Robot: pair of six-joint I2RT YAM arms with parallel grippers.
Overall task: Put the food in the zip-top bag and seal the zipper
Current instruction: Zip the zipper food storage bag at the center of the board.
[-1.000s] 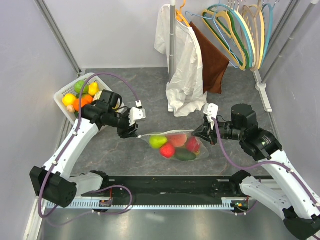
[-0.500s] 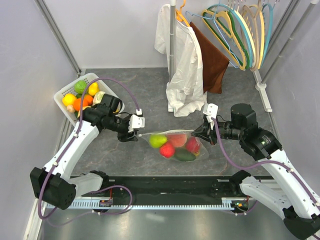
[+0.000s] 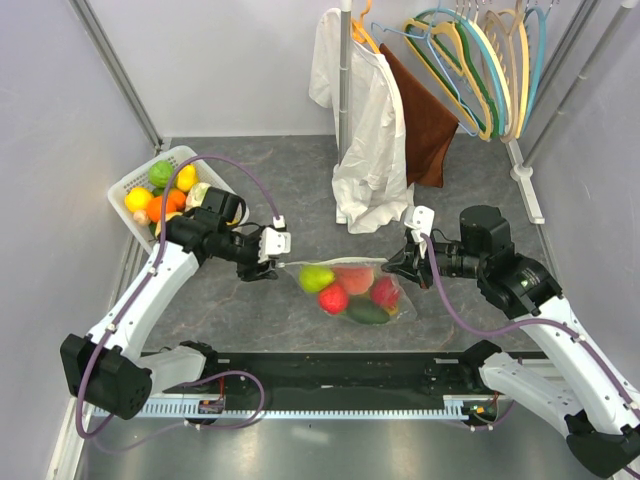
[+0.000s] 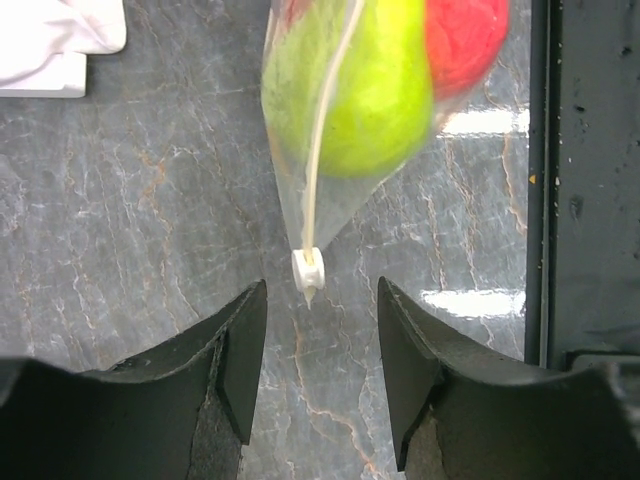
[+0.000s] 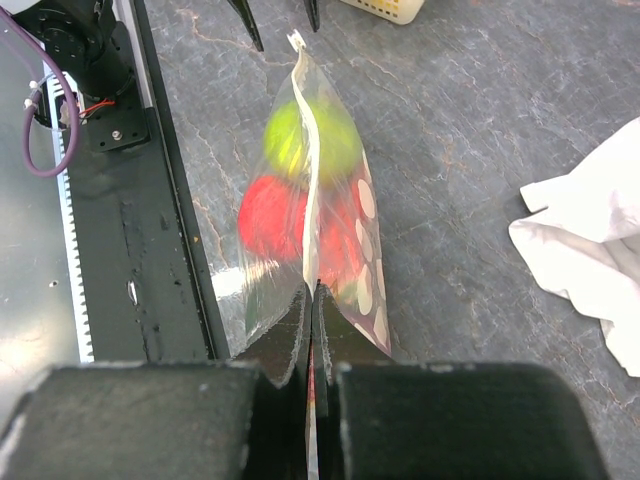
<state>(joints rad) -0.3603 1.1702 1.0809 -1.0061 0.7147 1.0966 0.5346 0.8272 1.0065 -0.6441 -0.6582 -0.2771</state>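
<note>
**Bag point(image 3: 352, 288) of food strung between the two grippers on the grey table point(image 3: 290, 190)**

The right gripper point(image 5: 312, 310) is clamped tight on the bag's mouth edge at its right end. The left gripper point(image 4: 320, 295) stands open, a finger on each side of the white slider point(image 4: 308, 270) at the bag's left corner, touching neither. The zipper point(image 4: 333, 110) runs from the slider along the bag's top edge. Inside lie a green fruit point(image 3: 316, 279), red pieces point(image 3: 334, 299) and a dark green one point(image 3: 370, 312). A white basket point(image 3: 128, 180) of more food sits behind the left arm. A white shirt point(image 3: 365, 150) hangs just behind the bag's right end, with a brown cloth point(image 3: 425, 120) and hangers point(image 3: 480, 60) beside it. A black rail point(image 3: 340, 370) runs along the near edge.
</note>
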